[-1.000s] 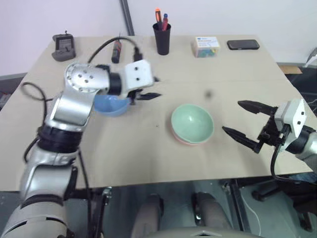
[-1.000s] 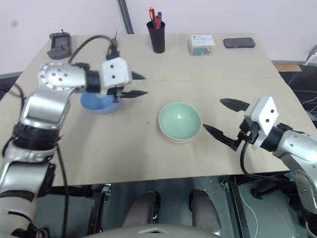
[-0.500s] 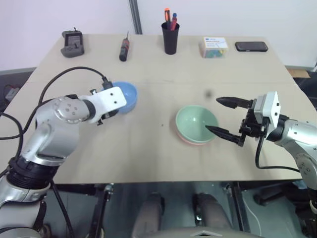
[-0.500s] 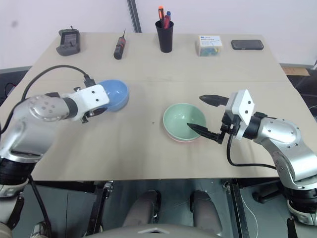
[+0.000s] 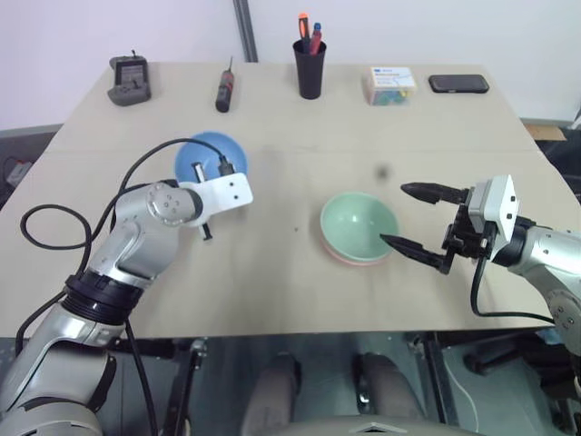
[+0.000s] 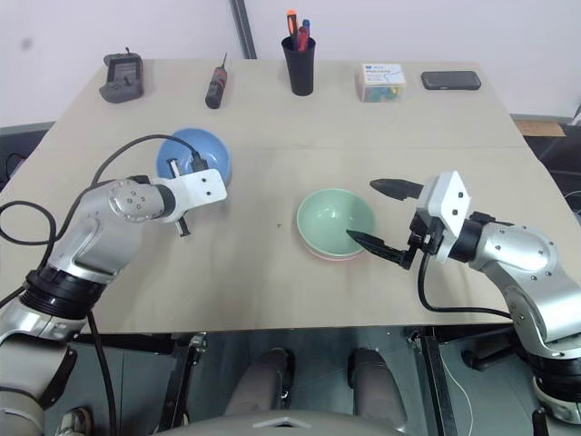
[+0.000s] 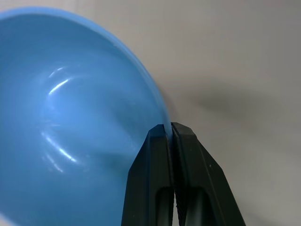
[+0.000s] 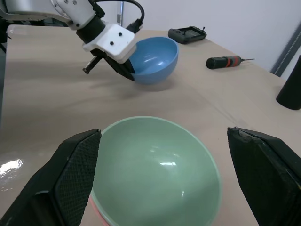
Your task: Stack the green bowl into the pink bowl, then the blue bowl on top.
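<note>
1. Left fingers (image 7: 169, 129) are pinching shut on the near rim of the blue bowl (image 5: 201, 156); one finger is sitting inside the wall, one outside.
2. Right fingers (image 6: 378, 216) are standing wide open, holding nothing, hovering just beside the green bowl (image 6: 336, 219).
3. Green bowl is already sitting nested in the pink bowl (image 5: 338, 258), mid-tabletop (image 5: 272, 263); only a pink sliver is showing under it.
4. Blue bowl is sitting tilted on the tabletop, well apart from the stack, toward the robot's left.
5. Handling, judging by looks: thin smooth plastic, light, stiff, probably slippery. The rim pinch is the sensible hold, but the bowl is likely going to swing or slip on a small bite.
</note>
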`<control>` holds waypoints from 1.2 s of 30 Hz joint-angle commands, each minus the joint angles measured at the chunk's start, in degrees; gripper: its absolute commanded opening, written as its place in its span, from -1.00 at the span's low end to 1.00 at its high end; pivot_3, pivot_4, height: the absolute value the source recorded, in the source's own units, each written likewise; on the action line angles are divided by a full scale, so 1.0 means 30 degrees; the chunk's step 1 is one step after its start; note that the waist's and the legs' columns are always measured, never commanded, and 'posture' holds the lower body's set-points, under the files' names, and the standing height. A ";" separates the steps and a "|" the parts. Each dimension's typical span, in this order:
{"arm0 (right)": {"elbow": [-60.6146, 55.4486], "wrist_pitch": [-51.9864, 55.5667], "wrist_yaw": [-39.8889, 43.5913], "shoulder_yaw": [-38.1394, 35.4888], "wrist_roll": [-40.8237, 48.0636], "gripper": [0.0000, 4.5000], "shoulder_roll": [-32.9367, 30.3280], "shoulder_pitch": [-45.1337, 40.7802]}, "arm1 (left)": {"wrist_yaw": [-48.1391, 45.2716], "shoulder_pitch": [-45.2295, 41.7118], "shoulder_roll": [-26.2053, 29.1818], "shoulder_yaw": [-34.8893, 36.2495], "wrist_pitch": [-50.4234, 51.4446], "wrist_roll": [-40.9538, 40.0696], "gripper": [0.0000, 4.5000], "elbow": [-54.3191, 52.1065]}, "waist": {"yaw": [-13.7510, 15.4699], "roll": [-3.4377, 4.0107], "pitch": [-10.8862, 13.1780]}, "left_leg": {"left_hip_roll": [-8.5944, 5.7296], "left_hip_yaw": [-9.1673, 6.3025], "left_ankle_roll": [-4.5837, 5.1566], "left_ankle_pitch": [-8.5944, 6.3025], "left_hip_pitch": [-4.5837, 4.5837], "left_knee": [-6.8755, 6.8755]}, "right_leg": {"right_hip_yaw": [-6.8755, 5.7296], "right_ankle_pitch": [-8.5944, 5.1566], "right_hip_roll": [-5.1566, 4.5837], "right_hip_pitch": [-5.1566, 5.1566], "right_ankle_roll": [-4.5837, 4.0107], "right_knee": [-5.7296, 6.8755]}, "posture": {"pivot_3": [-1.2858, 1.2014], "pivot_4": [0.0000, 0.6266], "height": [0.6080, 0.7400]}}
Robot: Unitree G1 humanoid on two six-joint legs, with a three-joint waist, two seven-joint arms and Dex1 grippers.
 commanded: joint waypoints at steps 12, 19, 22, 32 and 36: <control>-0.5252 -0.1194 -0.0594 -0.7840 -0.0118 1.00 -0.0052 0.8938 | -0.8745 -0.5532 -0.2630 -0.0367 -0.7107 -0.7253 -0.99 -0.0960 | 0.0007 0.0007 -0.0010 | -0.0019 0.0021 0.0000 0.0000 0.0006 0.0012 | 0.0015 -0.0002 -0.0009 0.0006 0.0005 0.0004 | 0.03 -0.52 1.00; -0.6609 -0.1730 -0.1054 -0.9705 -0.0086 1.00 0.0639 1.1464 | -1.1742 -0.6949 -0.4551 -0.1359 -1.0151 -0.8279 -0.70 0.1189 | -0.0138 0.0012 -0.0022 | -0.0007 0.0095 0.0001 0.0000 0.0047 0.0031 | 0.0090 0.0000 0.0006 0.0015 0.0012 0.0009 | 0.03 -0.52 1.00; -0.6803 -0.1684 -0.1246 -0.9553 -0.0132 1.00 0.0640 1.1533 | -1.1744 -0.6808 -0.4889 -0.1038 -0.9945 -0.8713 -0.18 0.1161 | -0.0134 0.0013 -0.0023 | 0.0009 0.0085 0.0001 0.0000 0.0050 0.0029 | 0.0085 -0.0001 0.0023 0.0014 0.0011 0.0016 | 0.03 -0.52 1.00; -0.3902 0.0047 -0.2019 -0.5883 0.0408 1.00 -0.0079 0.7628 | -0.5062 -0.1563 -0.4276 0.4849 -0.2858 -1.1287 0.20 -0.2309 | -0.0376 0.0024 -0.0031 | 0.0016 0.0066 0.0002 0.0000 0.0057 0.0029 | 0.0077 -0.0001 0.0017 0.0030 0.0011 0.0010 | 0.03 -0.52 1.00; -0.1012 -0.0602 -0.0953 -0.4043 -0.0764 1.00 -0.0838 0.5556 | -0.2006 0.3236 -0.5246 0.7146 -0.2060 -1.2044 0.20 -0.4856 | -0.0413 0.0023 -0.0032 | 0.0012 0.0057 0.0001 0.0000 0.0065 0.0023 | 0.0066 0.0001 0.0005 0.0035 0.0008 0.0008 | 0.03 -0.52 1.00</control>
